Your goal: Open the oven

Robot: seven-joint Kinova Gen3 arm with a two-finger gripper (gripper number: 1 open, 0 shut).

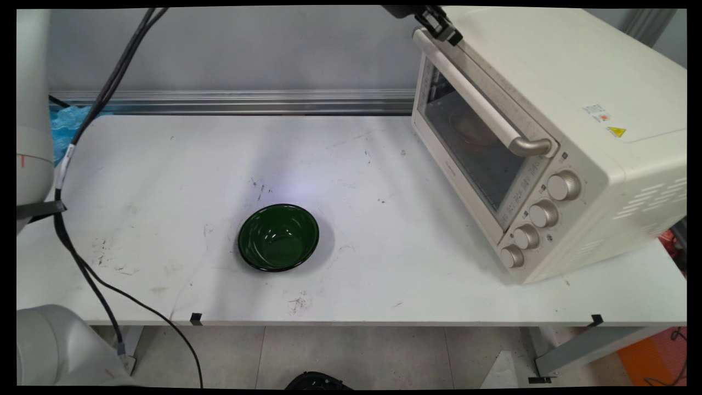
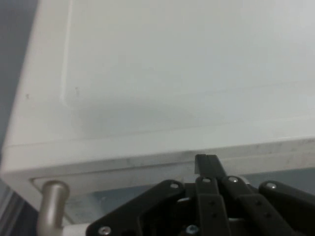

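Main view: scuffed white table [image 1: 384, 263], green bowl [image 1: 278, 237], cream oven [image 1: 548, 142] under pincer [image 1: 447, 33], fingers pressed together

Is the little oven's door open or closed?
Closed. The oven door sits flush against its front, handle up top, and the gripper is by the door's top edge.

gripper [image 1: 445, 30] at the top edge, at the far upper corner of the oven [image 1: 554, 142] door, by the handle [image 1: 482, 93]. oven stands at the table [image 1: 164, 164] right, door closed. green bowl [image 1: 278, 237] upright near centre, well apart from the oven.
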